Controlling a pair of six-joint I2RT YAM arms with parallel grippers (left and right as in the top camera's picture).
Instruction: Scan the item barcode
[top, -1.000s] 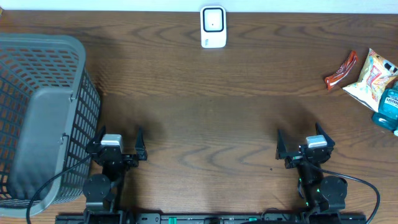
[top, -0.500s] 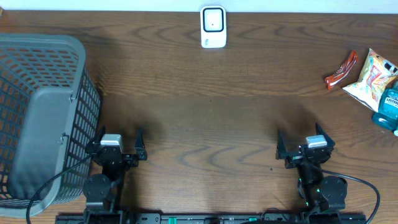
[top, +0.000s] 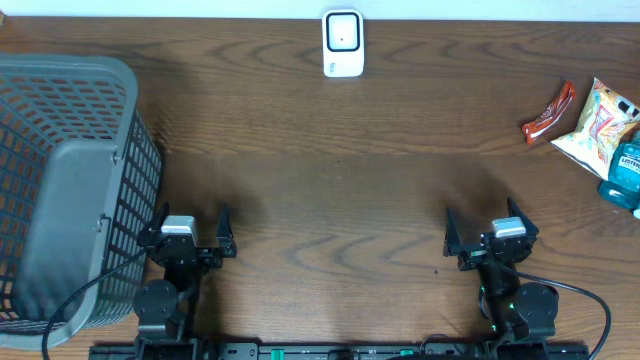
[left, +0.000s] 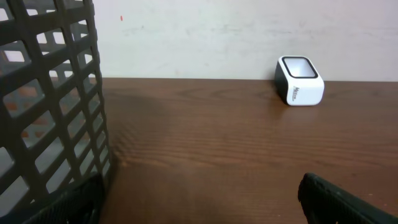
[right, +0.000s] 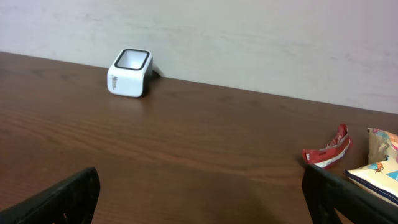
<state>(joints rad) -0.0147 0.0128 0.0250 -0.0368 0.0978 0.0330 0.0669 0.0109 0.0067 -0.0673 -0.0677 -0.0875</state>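
Spanning the whole overhead view, the brown wood-grain surface (top: 340, 180) carries everything. A grey plastic mesh basket (top: 140, 165) stands at its left edge, and its lattice wall fills the left side of the left wrist view. Just beside the basket, at the near edge, the left gripper (top: 194, 214) sits high over the wood with its jaws spread wide and nothing between them. Its dark fingers (left: 339, 199) show only at the bottom corners of its own camera view. The right gripper (top: 482, 214) sits at the near edge on the other side, well apart from the left one. It is spread just as wide and holds nothing, and bare wood shows between its fingers (right: 62, 199). The items lie in a cluster at the far right, well apart from both grippers. A crinkled yellow and white snack bag (top: 595, 125) lies flat there. A white scanner (top: 342, 43) with a dark-framed window on top stands alone at the middle of the far edge, against the pale wall, well apart from the items. A blue bottle (top: 625, 175) lies at the right border, partly cut off by the frame and touching the bag's near side. A small red wrapper (top: 548, 113) lies tilted just to the left of the bag.
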